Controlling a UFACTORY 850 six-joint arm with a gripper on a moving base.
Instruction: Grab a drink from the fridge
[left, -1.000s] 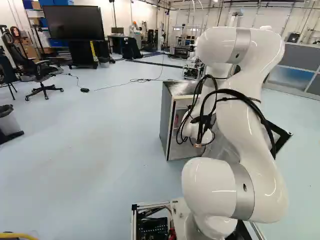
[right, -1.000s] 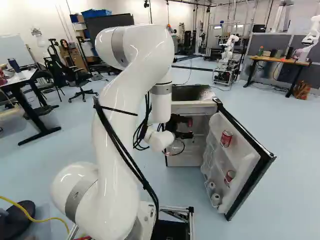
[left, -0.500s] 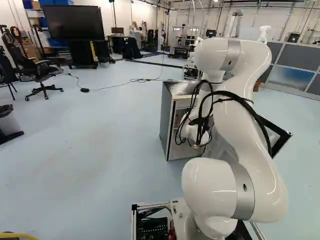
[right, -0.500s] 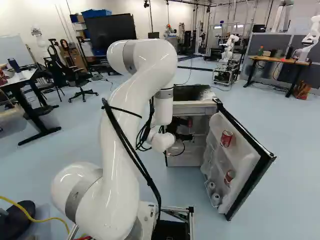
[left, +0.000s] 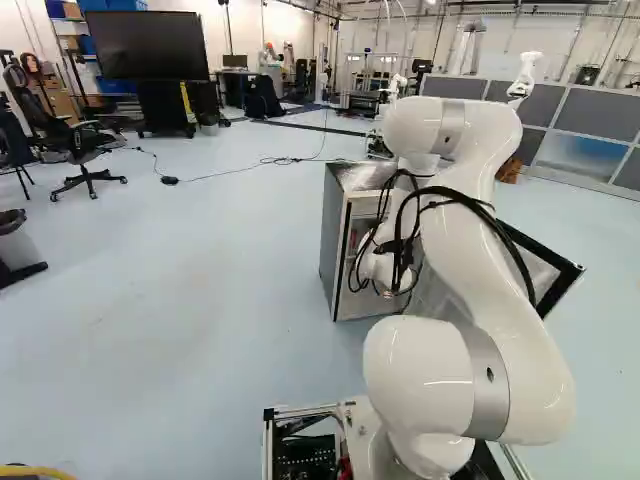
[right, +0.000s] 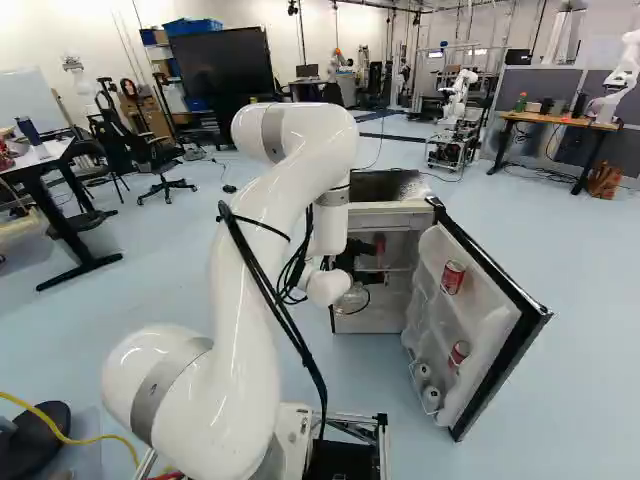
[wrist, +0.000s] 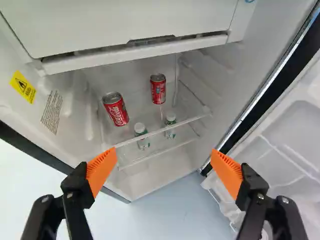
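Because the drinks stand deep in the fridge (wrist: 235, 85), the wrist view looks in through its front. The gripper (wrist: 164, 156) has its fingers (wrist: 101, 170) spread wide with nothing between them, likely so a can will fit. Ahead of it, the near soda can (wrist: 116, 109) and the far soda can (wrist: 158, 89) stand upright on the clear shelf (wrist: 160, 130). Two bottles with white caps (wrist: 142, 136) (wrist: 170, 126) stand lower down, so that shelf would get in the way from above. The near soda can looks easiest, since it is closer to the front.

In the left base view, the arm (left: 455, 220) bends over and dips by the fridge, hiding the gripper.

In the right base view, the fridge door (right: 487, 330) is swung out, which makes room for the arm. Two more red cans (right: 452, 277) (right: 459, 352) sit in its racks, which keep them from falling. Black cables (right: 270, 275) are tied to the arm, maybe so they won't snag.
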